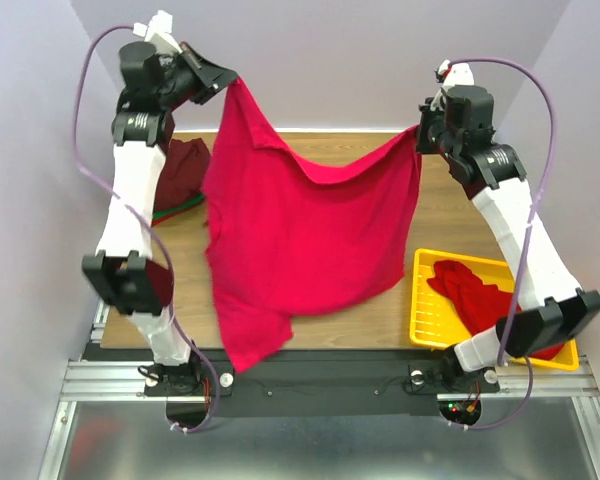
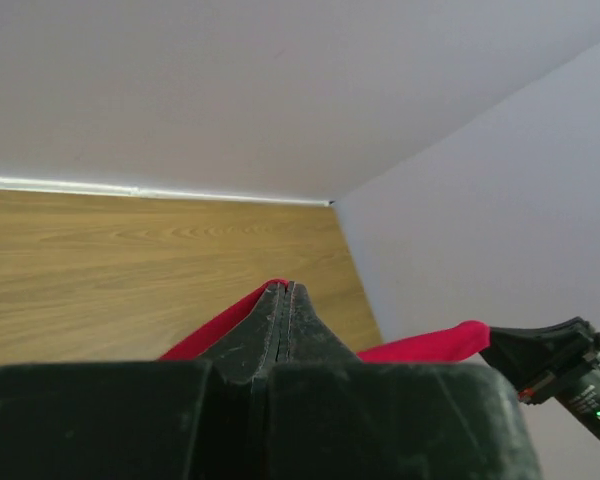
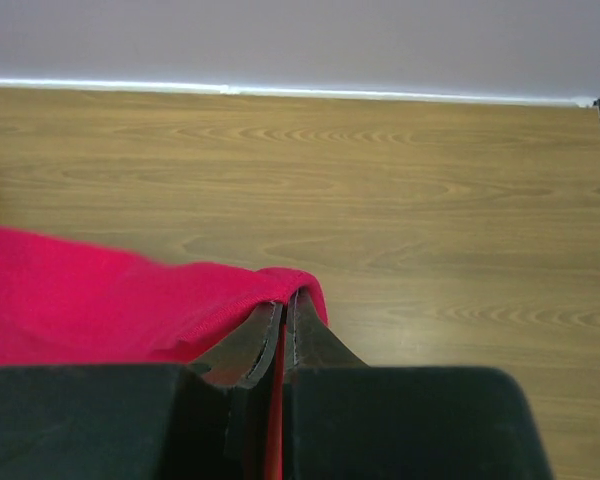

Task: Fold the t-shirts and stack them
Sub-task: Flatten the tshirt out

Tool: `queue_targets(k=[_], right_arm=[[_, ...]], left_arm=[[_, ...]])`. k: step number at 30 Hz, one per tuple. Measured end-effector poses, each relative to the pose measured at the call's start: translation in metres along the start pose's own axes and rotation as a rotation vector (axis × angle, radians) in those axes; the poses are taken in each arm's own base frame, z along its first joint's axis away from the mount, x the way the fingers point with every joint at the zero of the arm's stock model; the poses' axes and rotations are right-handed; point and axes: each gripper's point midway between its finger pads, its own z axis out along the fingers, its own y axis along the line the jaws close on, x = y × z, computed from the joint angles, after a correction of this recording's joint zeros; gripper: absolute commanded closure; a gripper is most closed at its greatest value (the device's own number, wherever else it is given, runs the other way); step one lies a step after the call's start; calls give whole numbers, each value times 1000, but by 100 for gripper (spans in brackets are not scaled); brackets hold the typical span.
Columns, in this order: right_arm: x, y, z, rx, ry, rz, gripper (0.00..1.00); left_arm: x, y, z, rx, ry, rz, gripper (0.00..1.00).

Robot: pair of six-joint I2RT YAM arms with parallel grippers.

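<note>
The crimson t-shirt [image 1: 300, 230] hangs spread between the two hands, with its top edge sagging midway between them. Its lower part drapes down towards the arm bases, and I cannot tell whether it touches the tabletop [image 1: 360, 150]. The left hand [image 1: 227, 82] is pressed together on one upper corner, with red cloth showing either side of its fingertips [image 2: 270, 320]. The right hand [image 1: 420, 135] pinches the opposite corner, and the cloth folds over its tips. Below the left hand, towards its outer side, lies a dark maroon t-shirt pile [image 1: 185, 165] with a green edge. Below the right hand, another red t-shirt [image 1: 475, 290] lies crumpled in the yellow tray [image 1: 420, 300].
</note>
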Motion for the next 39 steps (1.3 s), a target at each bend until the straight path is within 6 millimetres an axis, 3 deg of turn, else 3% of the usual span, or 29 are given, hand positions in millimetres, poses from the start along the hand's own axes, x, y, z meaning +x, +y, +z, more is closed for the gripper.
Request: queue_targets(k=[2, 4, 9, 12, 16, 25, 30, 39], right_arm=[[-1, -4, 11, 14, 10, -2, 100], [-21, -6, 16, 19, -30, -1, 100], [-73, -2, -2, -13, -170, 12, 100], [-92, 1, -26, -51, -232, 19, 100], [-110, 8, -63, -118, -297, 28, 100], [-147, 13, -201, -284, -502, 94, 100], [-155, 14, -264, -358, -567, 150, 100], [-176, 5, -340, -397, -662, 223, 100]], left_arm=[[1, 10, 19, -23, 28, 5, 100], [-15, 6, 29, -13, 2, 36, 100], [-48, -33, 12, 57, -87, 104, 100], [-62, -69, -16, 110, -137, 154, 100], [-65, -106, -53, 166, -167, 198, 100], [-44, -167, -165, 210, -273, 219, 100], [-45, -203, -223, 236, -367, 237, 100], [-68, -272, -293, 308, -494, 286, 100]])
